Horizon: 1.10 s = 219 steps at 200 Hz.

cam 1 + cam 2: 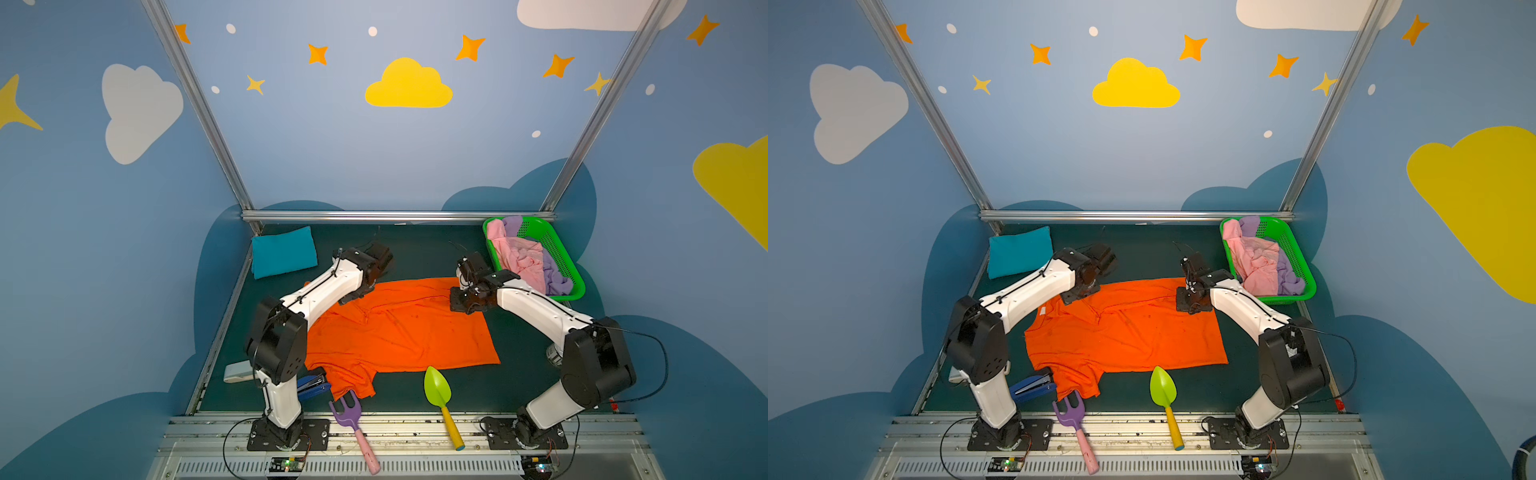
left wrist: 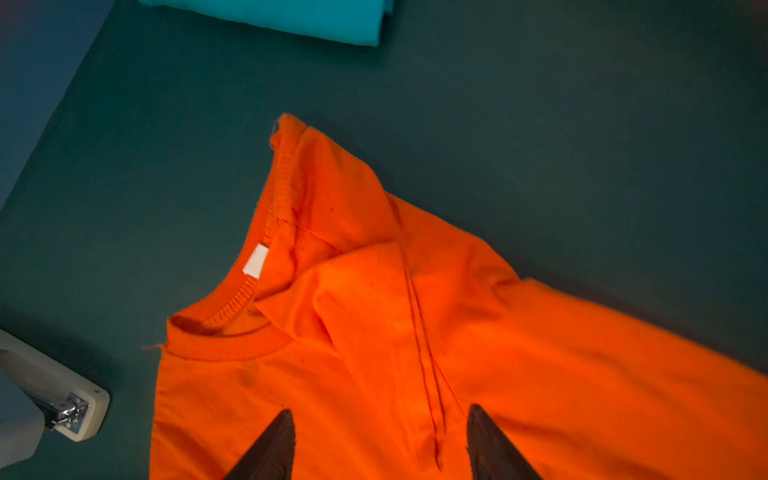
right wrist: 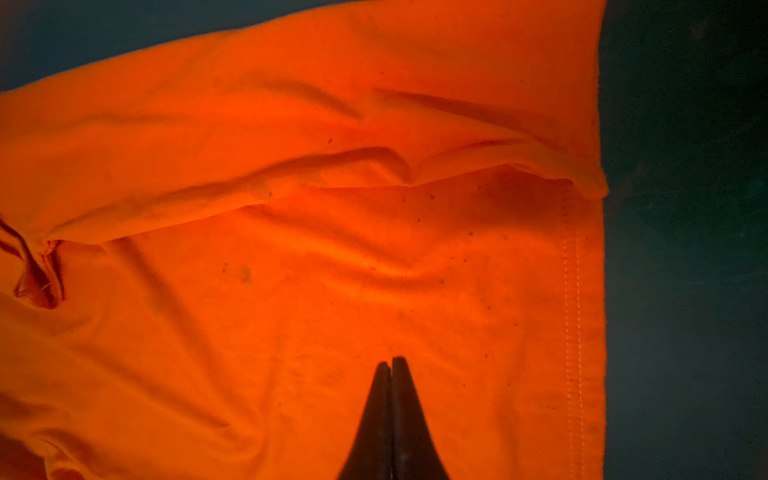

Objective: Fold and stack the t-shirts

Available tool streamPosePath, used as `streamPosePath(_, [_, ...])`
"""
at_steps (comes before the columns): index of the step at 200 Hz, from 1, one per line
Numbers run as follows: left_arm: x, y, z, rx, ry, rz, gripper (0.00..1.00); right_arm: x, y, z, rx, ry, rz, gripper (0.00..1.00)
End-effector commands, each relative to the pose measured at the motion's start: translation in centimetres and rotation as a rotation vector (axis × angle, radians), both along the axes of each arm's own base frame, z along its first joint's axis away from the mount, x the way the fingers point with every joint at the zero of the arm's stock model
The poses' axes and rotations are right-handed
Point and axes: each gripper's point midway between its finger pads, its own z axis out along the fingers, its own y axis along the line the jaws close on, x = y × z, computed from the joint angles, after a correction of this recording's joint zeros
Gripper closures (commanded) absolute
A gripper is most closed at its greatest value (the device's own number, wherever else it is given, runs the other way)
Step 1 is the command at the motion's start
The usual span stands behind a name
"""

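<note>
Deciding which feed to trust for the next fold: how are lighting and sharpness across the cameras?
Both top views: bright, even, sharp, though wide-angle splays the frame posts. Left wrist view: dim, orange t-shirt partly smeared, left tool a dark silhouette. Right wrist view: dim, orange oversaturated, hem stitching crisp, right tool black.

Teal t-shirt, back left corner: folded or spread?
Folded. The teal t-shirt lies as a compact rectangle, no sleeves or collar showing, apart from the orange t-shirt, which lies mostly spread.

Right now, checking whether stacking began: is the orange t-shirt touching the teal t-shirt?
Apart. The left wrist view shows bare table between the teal t-shirt and the orange t-shirt.
</note>
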Motion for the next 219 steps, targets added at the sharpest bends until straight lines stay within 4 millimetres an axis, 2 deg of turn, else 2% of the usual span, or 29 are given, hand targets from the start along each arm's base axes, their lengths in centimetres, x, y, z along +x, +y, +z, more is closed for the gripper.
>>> streamPosePath(1, [1.2,-0.6,-4.2,-0.015,0.116,-0.045,0.31,-0.5,-0.7,0.9,-0.029,-0.018,0.004,1.0])
streamPosePath(31, [2.9,0.0,-6.2,-0.006,0.162,-0.026,0.28,-0.5,-0.7,1.2,-0.027,-0.03,0.0,1.0])
streamPosePath(54, [3.8,0.6,-6.8,-0.021,0.158,-0.005,0.28,-0.6,-0.8,1.0,-0.026,-0.023,-0.006,1.0])
streamPosePath(107, [3.3,2.3,-8.6,-0.014,0.2,0.038,0.3,-0.7,-0.4,0.5,-0.013,-0.002,-0.008,1.0])
streamPosePath(118, [3.1,2.3,-8.8,-0.018,0.204,0.036,0.38,-0.6,-0.3,0.6,-0.011,-0.003,-0.01,1.0])
streamPosePath(150, [2.6,2.8,-8.4,0.002,0.208,0.047,0.82,-0.7,-0.1,0.5,-0.005,0.002,-0.013,1.0])
streamPosePath(165, [2.6,3.0,-7.6,0.008,0.195,0.048,0.95,-0.8,0.1,0.5,-0.002,0.003,-0.01,1.0])
streamPosePath(192, [1.9,3.2,-5.3,0.01,0.156,0.043,0.96,-0.9,0.5,0.4,-0.002,0.004,-0.003,1.0])
streamPosePath(219, [-0.1,3.0,-2.5,0.011,0.097,0.031,0.96,-1.1,1.0,0.6,-0.002,0.001,0.006,1.0])
